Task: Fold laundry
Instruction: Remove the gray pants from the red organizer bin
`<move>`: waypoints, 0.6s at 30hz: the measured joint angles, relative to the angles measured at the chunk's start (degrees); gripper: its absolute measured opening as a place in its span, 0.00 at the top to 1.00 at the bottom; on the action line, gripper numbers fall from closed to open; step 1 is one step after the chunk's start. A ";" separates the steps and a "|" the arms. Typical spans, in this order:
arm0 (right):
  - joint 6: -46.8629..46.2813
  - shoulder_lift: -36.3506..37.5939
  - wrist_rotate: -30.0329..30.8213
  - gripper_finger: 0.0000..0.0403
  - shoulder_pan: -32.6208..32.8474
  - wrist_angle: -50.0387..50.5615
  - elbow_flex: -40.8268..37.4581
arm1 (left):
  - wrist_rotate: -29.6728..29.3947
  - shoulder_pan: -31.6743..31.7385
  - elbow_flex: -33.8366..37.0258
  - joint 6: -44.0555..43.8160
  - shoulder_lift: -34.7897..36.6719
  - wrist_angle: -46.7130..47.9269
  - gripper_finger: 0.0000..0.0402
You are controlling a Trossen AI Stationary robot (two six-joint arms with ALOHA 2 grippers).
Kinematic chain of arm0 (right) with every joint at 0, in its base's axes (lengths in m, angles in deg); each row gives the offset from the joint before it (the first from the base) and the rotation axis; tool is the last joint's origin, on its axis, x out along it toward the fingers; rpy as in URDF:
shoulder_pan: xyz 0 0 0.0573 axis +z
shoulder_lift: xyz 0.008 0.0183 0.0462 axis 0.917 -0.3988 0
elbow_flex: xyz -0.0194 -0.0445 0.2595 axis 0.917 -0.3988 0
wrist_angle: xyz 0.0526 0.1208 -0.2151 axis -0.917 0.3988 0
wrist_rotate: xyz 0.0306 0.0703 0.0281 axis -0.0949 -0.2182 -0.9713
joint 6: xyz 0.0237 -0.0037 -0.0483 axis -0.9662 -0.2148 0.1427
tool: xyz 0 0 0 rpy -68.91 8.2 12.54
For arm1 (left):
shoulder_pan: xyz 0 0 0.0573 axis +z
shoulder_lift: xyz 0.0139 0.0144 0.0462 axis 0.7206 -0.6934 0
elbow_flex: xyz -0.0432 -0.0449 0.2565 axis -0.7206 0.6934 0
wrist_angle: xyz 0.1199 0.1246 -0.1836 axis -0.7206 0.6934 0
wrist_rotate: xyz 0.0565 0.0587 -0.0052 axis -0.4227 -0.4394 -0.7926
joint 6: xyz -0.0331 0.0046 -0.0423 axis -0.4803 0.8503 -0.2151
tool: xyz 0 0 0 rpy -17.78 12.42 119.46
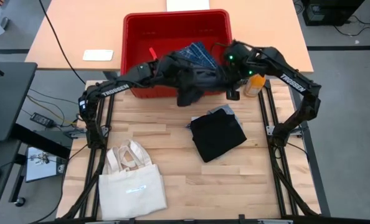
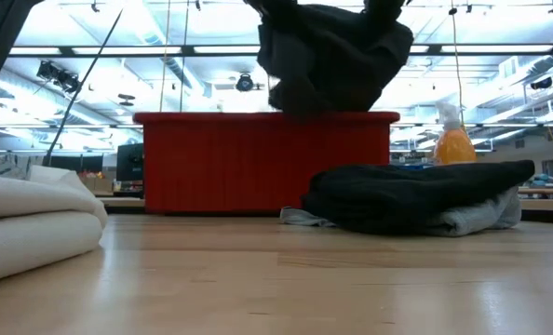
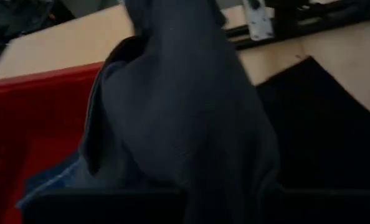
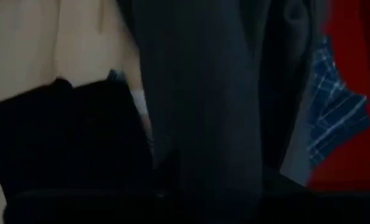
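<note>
Both your grippers, left gripper (image 1: 172,65) and right gripper (image 1: 225,67), pinch one charcoal garment (image 1: 194,78) at top centre, above the red bin (image 1: 135,37).

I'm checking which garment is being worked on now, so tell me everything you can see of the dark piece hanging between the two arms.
The charcoal garment is soft, matte cloth, crumpled and draped in loose folds. It hangs in the air over the front edge of the red bin, clear of the table, with one corner drooping lowest. The left gripper and the right gripper meet it from either side, shut on it at its upper edge. Its exact type cannot be told.
</note>
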 joint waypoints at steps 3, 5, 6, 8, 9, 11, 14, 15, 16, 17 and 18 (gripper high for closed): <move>-0.03 0.29 6.83 0.80 1.44 -1.43 -0.10 | -2.64 -0.78 0.00 1.59 -0.08 1.10 0.92; 0.01 0.92 11.43 0.80 1.78 -5.35 -0.18 | -9.18 -1.01 0.00 3.97 -0.09 0.07 0.92; -0.01 1.24 12.90 0.80 1.78 -7.34 -0.22 | -12.12 -0.98 -0.04 4.76 -0.07 -1.23 0.92; -0.41 2.02 15.28 0.80 2.28 -10.07 -0.21 | -15.29 -0.97 -0.15 4.50 0.02 -3.11 0.92; -0.67 2.39 16.01 0.80 2.81 -10.40 -0.22 | -15.42 -0.97 -0.45 3.84 0.28 -2.83 0.92; -0.62 3.16 17.98 0.80 4.44 -9.98 -0.22 | -15.43 -1.38 -1.46 2.80 0.60 -1.93 0.92; -0.64 4.50 21.66 0.80 6.95 -8.42 -0.20 | -15.69 -2.54 -3.82 2.28 0.54 -0.32 0.92; -0.75 5.03 22.03 0.80 7.66 -7.91 -0.20 | -15.79 -3.04 -4.39 2.55 0.50 -0.23 0.92; -1.20 5.69 21.97 0.80 8.32 -7.64 -0.20 | -15.83 -3.53 -4.98 3.17 0.50 -0.18 0.92; -1.92 6.30 21.63 0.80 8.95 -7.63 -0.20 | -15.85 -4.02 -5.52 3.71 0.50 -0.12 0.92; -2.75 6.88 20.78 0.80 9.53 -7.58 -0.20 | -15.84 -4.44 -5.98 4.25 0.50 0.00 0.92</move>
